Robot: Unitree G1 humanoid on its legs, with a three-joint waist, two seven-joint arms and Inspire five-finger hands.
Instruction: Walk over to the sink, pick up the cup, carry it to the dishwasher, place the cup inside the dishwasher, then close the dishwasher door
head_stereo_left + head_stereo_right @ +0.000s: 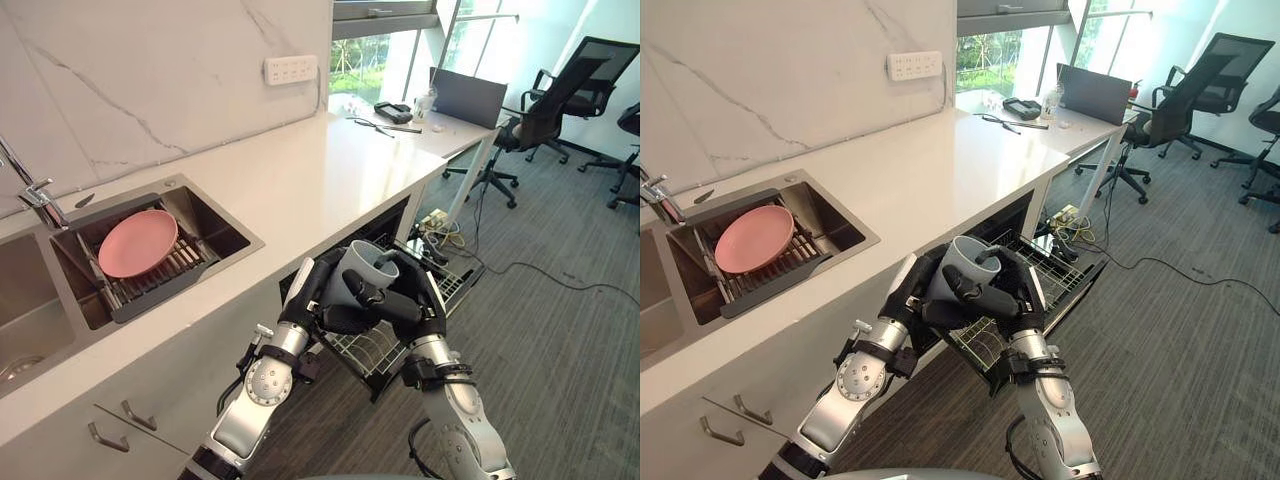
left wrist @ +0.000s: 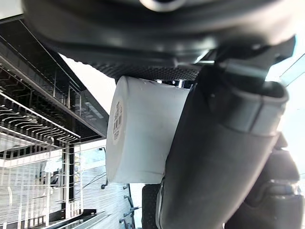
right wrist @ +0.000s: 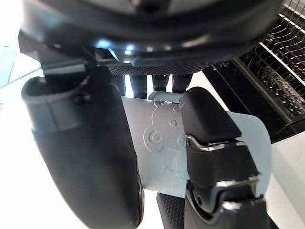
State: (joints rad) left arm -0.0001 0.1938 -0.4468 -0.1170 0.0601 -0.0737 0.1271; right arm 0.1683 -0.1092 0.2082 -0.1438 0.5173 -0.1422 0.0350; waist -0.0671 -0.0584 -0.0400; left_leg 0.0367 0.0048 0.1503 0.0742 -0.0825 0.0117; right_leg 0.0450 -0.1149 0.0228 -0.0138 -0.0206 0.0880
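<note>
The cup [image 1: 362, 268] is up in the air, right above the pulled-out dishwasher rack [image 1: 372, 350]. Both hands hug it. The left hand [image 1: 312, 298] curls round one side and the right hand [image 1: 408, 302] curls round the other. I think the cup is light, hard and smooth, so it could slip. Holding its round sides looks best.

Grey cup [image 1: 366, 268] sat gripped betw. L hand [image 1: 308, 298] & R hand [image 1: 408, 305], fingers curled round it, above pulled-out dishwasher rack [image 1: 372, 350], just off the counter [image 1: 300, 180] edge. Pink plate [image 1: 138, 243] lay in sink [image 1: 222, 232].
</note>
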